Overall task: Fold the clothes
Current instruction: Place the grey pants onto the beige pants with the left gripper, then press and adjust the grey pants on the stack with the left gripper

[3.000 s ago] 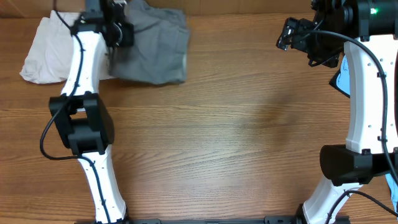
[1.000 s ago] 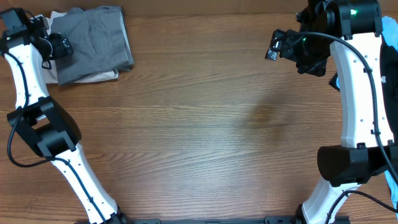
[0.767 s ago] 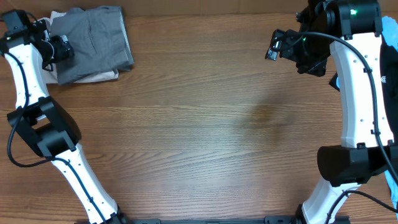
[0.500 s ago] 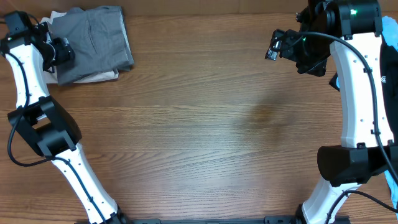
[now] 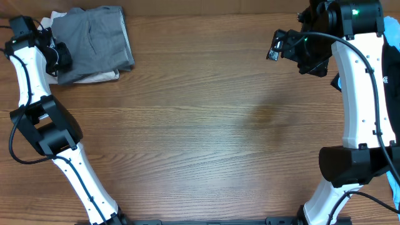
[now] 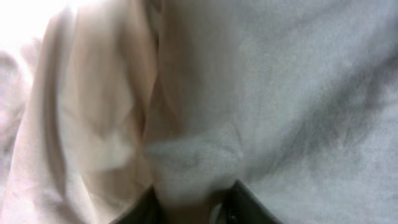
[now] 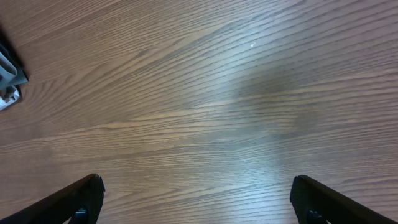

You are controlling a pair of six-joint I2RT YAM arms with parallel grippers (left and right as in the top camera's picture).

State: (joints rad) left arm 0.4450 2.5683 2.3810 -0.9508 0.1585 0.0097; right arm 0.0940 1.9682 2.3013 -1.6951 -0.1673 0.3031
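Observation:
A folded grey garment [image 5: 94, 40] lies at the table's far left corner, on top of a beige garment [image 5: 100, 77] whose edges stick out beneath it. My left gripper [image 5: 62, 57] is at the grey garment's left edge. In the left wrist view its jaws [image 6: 193, 208] are narrow, with a bunched fold of grey cloth [image 6: 298, 93] between them and beige cloth [image 6: 81, 124] to the left. My right gripper [image 5: 275, 47] hovers open and empty above bare wood at the far right; the right wrist view [image 7: 196, 199] shows only table between its fingers.
Blue items [image 5: 340, 81] sit at the right edge behind the right arm. A corner of the grey and beige garments [image 7: 9, 81] shows at the left edge of the right wrist view. The wooden table [image 5: 206, 137] fills the middle and front.
Three seconds ago the left gripper held the grey garment further right; it now lies on the beige one. In the last second the left gripper shifted slightly toward the front. The right arm is still.

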